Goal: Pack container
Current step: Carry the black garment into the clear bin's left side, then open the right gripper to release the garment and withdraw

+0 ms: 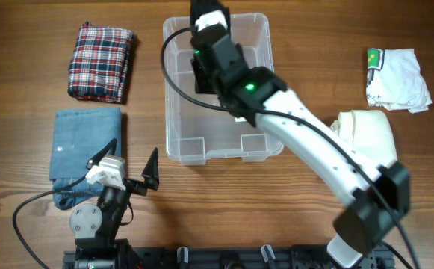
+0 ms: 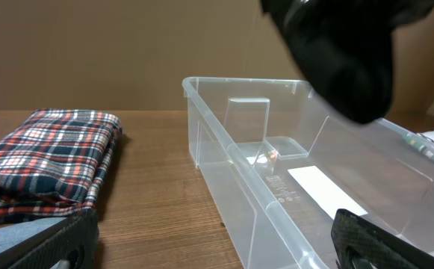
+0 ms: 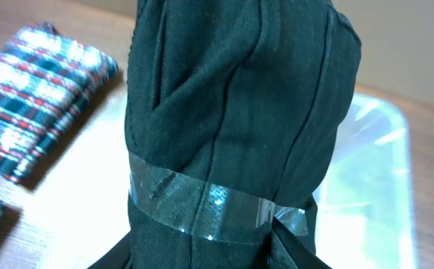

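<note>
Clear rectangular plastic bin (image 1: 173,112), centre-far, looks empty. My right gripper (image 3: 202,254) clamps a black taped cloth bundle (image 3: 231,112) above it. My left gripper (image 1: 133,153) is spread wide, near-left. Plaid cloth (image 1: 101,52), blue denim cloth (image 1: 82,142) and white cloths (image 1: 400,78) lie unpacked. Barely begun, I judge.

The right arm (image 1: 306,138) blocks the container (image 1: 173,112) from near right to centre. Its near-left part is open from above. Bare table (image 1: 146,112) separates it from the plaid cloth (image 1: 101,61) and blue cloth (image 1: 82,142) at left.
</note>
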`<state>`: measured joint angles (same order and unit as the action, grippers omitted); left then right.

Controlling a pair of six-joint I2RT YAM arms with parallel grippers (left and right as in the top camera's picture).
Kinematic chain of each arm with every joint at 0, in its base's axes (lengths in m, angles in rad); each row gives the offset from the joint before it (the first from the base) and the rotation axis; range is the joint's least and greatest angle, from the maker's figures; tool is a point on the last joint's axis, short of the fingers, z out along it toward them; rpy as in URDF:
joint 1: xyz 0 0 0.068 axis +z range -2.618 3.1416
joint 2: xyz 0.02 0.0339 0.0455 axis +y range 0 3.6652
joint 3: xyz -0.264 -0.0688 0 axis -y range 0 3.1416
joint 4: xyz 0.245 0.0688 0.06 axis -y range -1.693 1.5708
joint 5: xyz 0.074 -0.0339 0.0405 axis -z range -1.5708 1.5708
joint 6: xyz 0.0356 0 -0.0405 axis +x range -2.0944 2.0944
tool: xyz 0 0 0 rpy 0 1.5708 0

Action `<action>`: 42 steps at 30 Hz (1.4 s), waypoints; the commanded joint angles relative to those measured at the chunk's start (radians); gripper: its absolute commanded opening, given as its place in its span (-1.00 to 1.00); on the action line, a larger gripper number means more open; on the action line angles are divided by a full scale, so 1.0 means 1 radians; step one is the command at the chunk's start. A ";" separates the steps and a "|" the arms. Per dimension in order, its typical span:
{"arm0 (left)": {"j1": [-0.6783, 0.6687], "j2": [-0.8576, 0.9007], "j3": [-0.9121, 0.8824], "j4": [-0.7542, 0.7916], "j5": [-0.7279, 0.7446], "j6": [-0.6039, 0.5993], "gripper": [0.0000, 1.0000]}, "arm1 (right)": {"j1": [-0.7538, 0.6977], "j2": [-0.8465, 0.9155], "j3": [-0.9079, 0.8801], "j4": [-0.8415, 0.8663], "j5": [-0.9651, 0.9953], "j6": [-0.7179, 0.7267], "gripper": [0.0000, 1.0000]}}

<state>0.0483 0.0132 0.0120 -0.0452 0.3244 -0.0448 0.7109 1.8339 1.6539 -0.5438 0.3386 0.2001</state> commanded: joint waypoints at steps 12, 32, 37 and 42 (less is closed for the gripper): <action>0.007 -0.006 -0.006 0.000 0.008 0.015 0.99 | 0.016 0.257 0.017 0.208 0.034 -0.018 -0.12; 0.007 -0.006 -0.006 0.000 0.008 0.015 0.99 | 0.014 0.289 0.017 0.254 0.056 -0.043 0.28; 0.007 -0.006 -0.006 0.000 0.008 0.015 1.00 | 0.013 0.289 0.017 0.277 0.063 -0.043 0.33; 0.007 -0.006 -0.006 0.000 0.008 0.015 0.99 | 0.011 0.255 0.017 0.266 0.181 -0.040 0.54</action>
<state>0.0483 0.0132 0.0120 -0.0456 0.3241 -0.0448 0.7242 2.1132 1.6539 -0.2729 0.4145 0.1577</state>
